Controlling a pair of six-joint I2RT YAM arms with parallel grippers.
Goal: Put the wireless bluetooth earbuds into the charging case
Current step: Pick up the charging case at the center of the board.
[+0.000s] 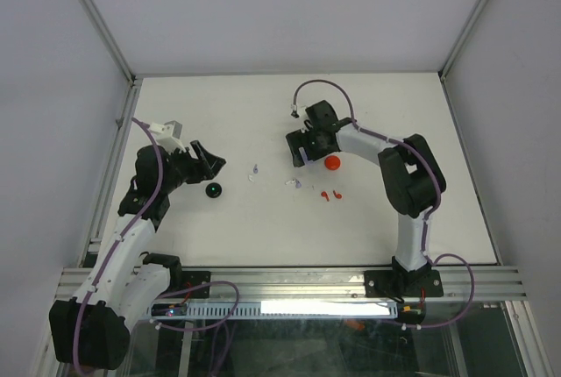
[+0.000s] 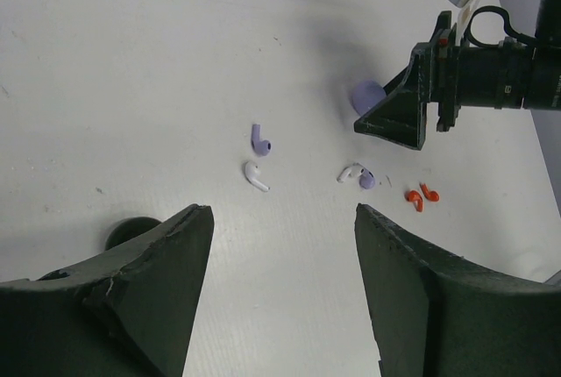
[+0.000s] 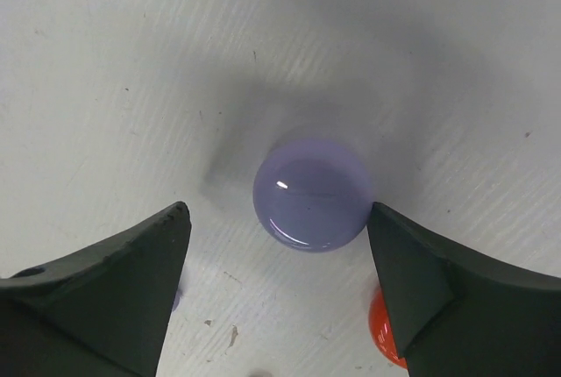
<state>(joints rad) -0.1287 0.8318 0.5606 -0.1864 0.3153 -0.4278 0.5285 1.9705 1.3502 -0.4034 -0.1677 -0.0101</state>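
Both open: right gripper (image 3: 279, 210) straddles lavender case (image 3: 311, 193) beside red case (image 3: 386, 342); left gripper (image 2: 282, 210) overlooks loose pale and red earbuds (image 2: 255, 175).

A robotics lab cell: white panel walls (image 1: 263, 9), aluminium rail (image 1: 289, 285), white table (image 1: 263, 232).

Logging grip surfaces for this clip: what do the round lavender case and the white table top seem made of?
The round lavender case looks like glossy plastic: a small highlight on its smooth dome. The white table top looks matte, possibly laminate: fine streaks, scuffs, no glare.
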